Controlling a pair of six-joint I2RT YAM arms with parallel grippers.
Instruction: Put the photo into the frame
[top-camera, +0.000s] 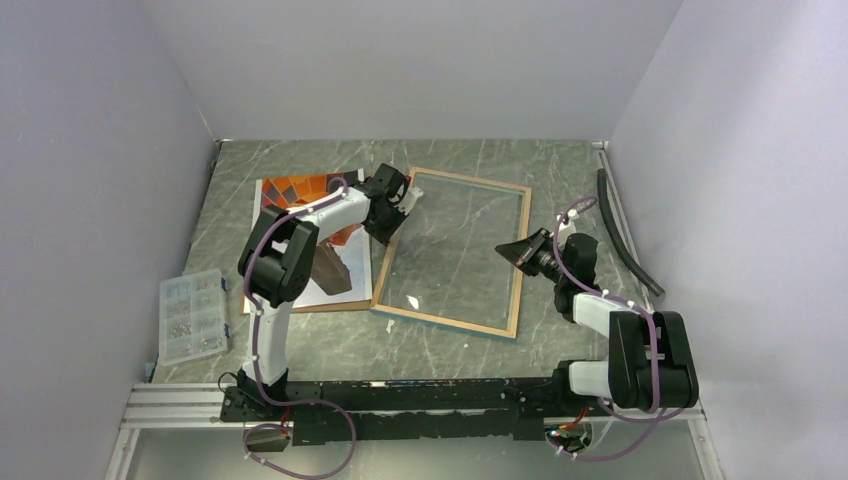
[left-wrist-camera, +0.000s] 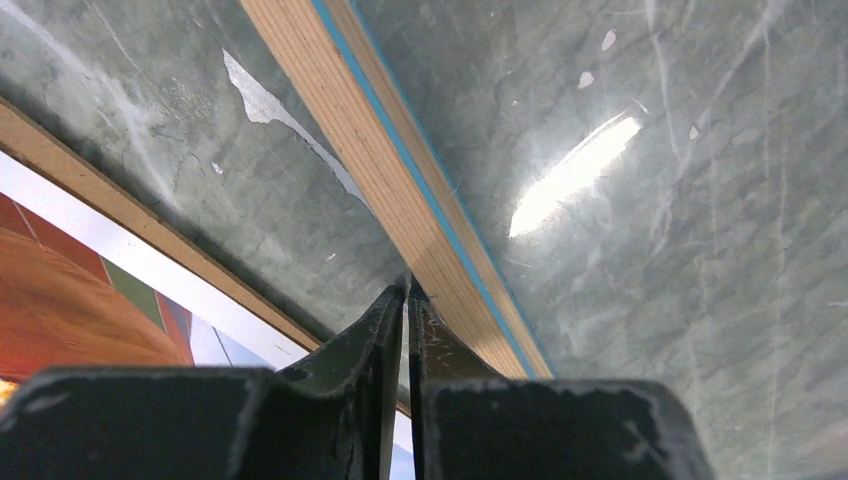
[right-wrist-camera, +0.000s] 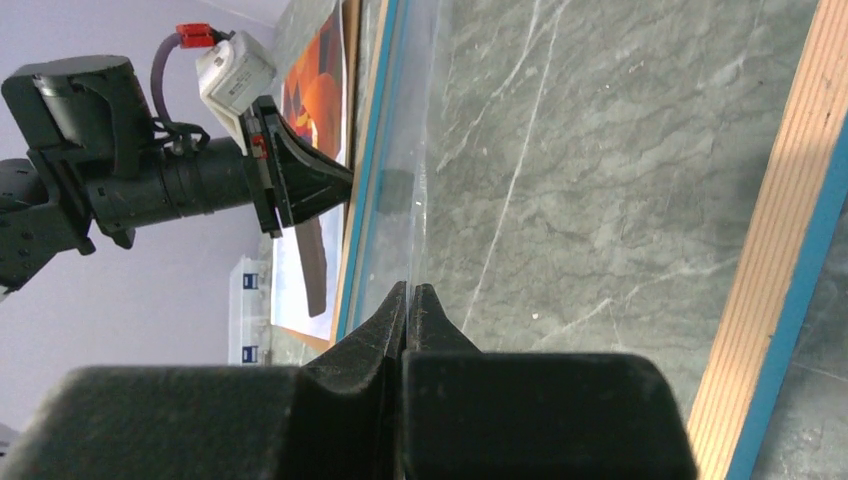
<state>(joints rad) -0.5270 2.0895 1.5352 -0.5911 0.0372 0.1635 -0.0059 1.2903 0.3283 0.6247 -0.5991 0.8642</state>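
The frame (top-camera: 447, 322) lies in the middle of the table, its light wood edges up and its glass pane (top-camera: 450, 250) in it. The photo (top-camera: 300, 192), an orange-red balloon print, lies to its left on a brown backing panel (top-camera: 300, 307). My left gripper (top-camera: 386, 226) is shut and empty, its tips (left-wrist-camera: 408, 292) against the outer side of the frame's left rail (left-wrist-camera: 400, 180), between rail and photo (left-wrist-camera: 80, 300). My right gripper (top-camera: 508, 250) is shut, its tips (right-wrist-camera: 410, 290) above the frame just inside the right rail (right-wrist-camera: 780, 250). It holds the edge of the thin clear pane between its fingers.
A clear plastic organiser box (top-camera: 190, 315) sits at the near left. A long black strip (top-camera: 625, 230) lies along the right wall. An aluminium rail (top-camera: 170, 405) carrying the arm bases runs along the near edge. Grey walls close the sides and back.
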